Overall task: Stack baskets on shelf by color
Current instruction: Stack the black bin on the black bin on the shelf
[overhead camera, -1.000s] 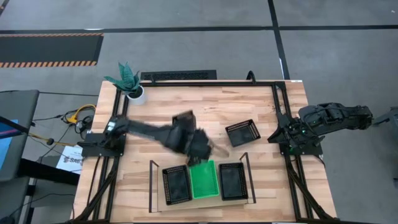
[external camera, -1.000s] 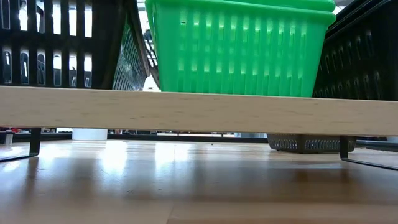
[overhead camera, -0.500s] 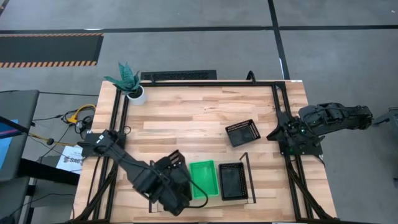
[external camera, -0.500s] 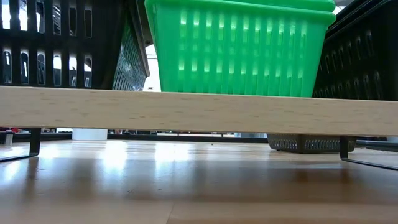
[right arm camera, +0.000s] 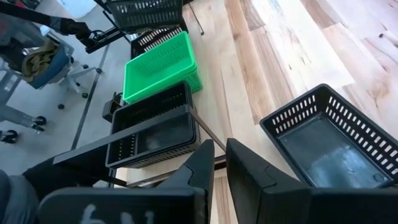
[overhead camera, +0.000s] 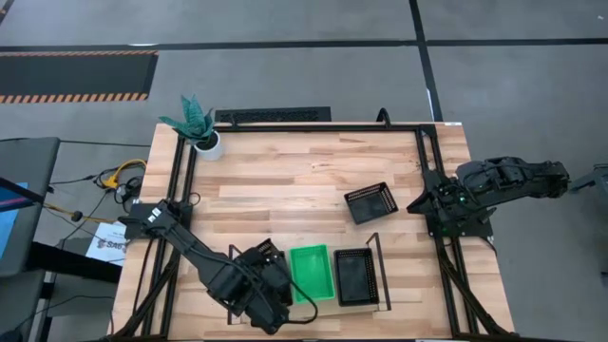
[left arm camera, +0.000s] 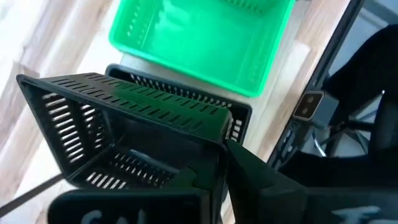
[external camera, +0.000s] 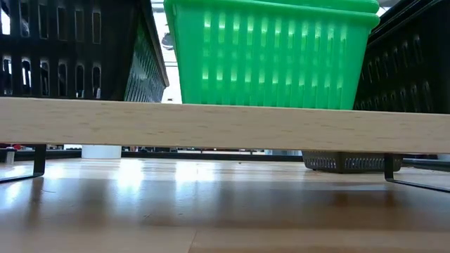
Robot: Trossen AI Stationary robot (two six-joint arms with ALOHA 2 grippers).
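My left gripper [overhead camera: 269,296] hangs over the left end of the shelf [overhead camera: 309,304], shut on a black basket [left arm camera: 118,130]. That basket is tilted above another black basket [left arm camera: 239,121] standing on the shelf board [external camera: 225,126]. Whether the two touch I cannot tell. A green basket [overhead camera: 311,274] stands on the board's middle and a black basket [overhead camera: 356,275] on its right. One more black basket [overhead camera: 370,202] rests on its base on the table. My right gripper [right arm camera: 219,165] waits at the table's right edge, its fingers nearly together with nothing between them. My left gripper holds the black basket by its wall near a top corner [left arm camera: 219,144], one finger inside the basket and one finger [left arm camera: 261,180] outside. The fingers come from above, slanting down. The basket hangs tilted below them, over the shelf's left black basket.
A white pot with a green plant [overhead camera: 198,128] stands at the far left corner. A long black bar [overhead camera: 273,115] lies along the far edge. Black frame rails [overhead camera: 423,161] run down both sides. Bare wood lies between the plant and the loose basket.
My left gripper has swung with its black basket from the table's middle toward the near left, over the shelf's left end, rolling as it went. In the last half second it has nearly stopped. The shelf's other baskets have stayed put.
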